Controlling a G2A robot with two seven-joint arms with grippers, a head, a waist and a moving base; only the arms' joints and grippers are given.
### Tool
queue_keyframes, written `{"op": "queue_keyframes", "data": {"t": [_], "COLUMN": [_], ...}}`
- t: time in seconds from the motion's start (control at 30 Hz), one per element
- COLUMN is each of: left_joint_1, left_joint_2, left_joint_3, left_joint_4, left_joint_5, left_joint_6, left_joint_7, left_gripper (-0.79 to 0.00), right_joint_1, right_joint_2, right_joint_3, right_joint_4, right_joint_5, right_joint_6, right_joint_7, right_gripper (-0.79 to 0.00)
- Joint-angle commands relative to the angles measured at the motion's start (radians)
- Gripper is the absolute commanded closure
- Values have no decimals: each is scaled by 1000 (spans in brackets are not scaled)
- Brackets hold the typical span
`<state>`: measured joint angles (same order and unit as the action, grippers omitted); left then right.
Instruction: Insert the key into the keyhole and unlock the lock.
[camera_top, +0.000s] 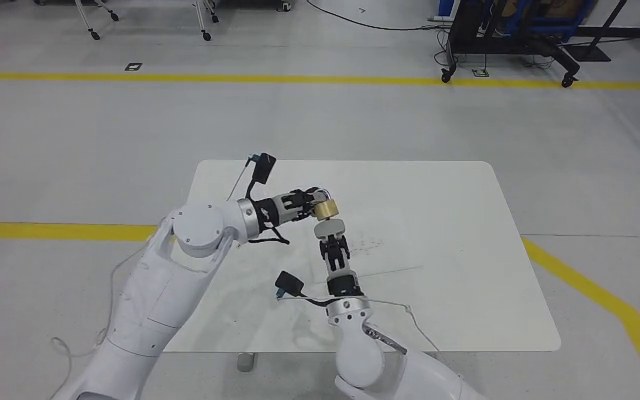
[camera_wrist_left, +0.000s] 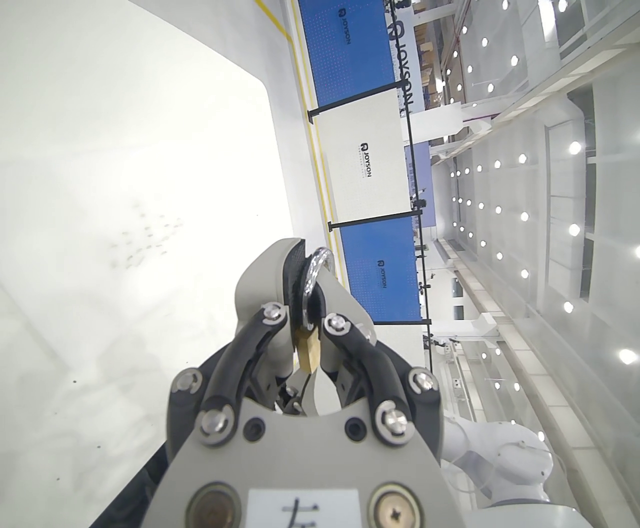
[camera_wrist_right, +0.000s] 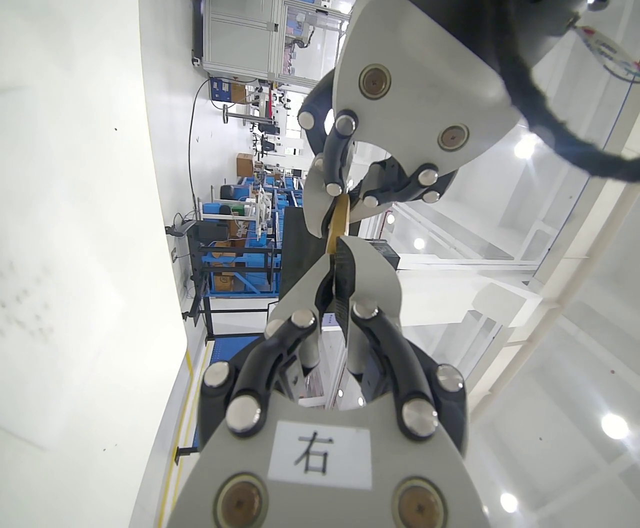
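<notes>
The brass padlock (camera_wrist_left: 310, 350) hangs in the air above the white surface (camera_top: 450, 250), near its middle. It is clamped between the left fingers (camera_wrist_left: 270, 285), with its steel shackle (camera_wrist_left: 316, 267) pinched at their tips (body toward the right gripper). The right fingers (camera_wrist_right: 375, 280) are pressed closed, and their tips meet the lock's brass body from the robot's side. I cannot tell whether a key sits between them.
</notes>
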<state>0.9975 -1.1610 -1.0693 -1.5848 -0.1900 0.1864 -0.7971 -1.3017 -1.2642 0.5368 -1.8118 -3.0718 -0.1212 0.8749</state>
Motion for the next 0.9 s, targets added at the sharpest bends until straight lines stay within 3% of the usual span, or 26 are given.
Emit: {"op": "queue_keyframes", "data": {"t": [0.0,0.17,0.2,0.23,0.3,0.33,0.47,0.77,0.87], "left_joint_1": [2,4,3,0,-6,-10,-23,-41,-40], "left_joint_2": [0,0,-1,-2,-2,-3,-4,-7,-7], "left_joint_3": [3,-2,-5,-7,-9,-8,-5,0,-10], "left_joint_4": [-6,6,12,20,31,35,53,70,71], "left_joint_5": [5,-33,-51,-67,-83,-86,-96,-111,-122], "left_joint_6": [-5,1,4,7,11,12,27,41,30], "left_joint_7": [-8,-27,-36,-44,-54,-59,-66,-63,-47], "left_gripper": [0,0,0,0,0,0,0,0,0], "right_joint_1": [8,12,8,4,-5,-9,-26,-80,-100], "right_joint_2": [2,3,3,2,1,0,-1,1,1], "right_joint_3": [-11,-24,-22,-19,-10,-5,13,69,92], "right_joint_4": [3,4,1,-1,-7,-10,-23,-59,-81], "right_joint_5": [0,0,0,0,0,0,0,15,48], "right_joint_6": [-3,5,9,11,20,25,45,98,116], "right_joint_7": [12,28,25,21,13,8,-15,-89,-135], "right_gripper": [0,0,-40,-345,-699,-727,-708,-517,-496]}}
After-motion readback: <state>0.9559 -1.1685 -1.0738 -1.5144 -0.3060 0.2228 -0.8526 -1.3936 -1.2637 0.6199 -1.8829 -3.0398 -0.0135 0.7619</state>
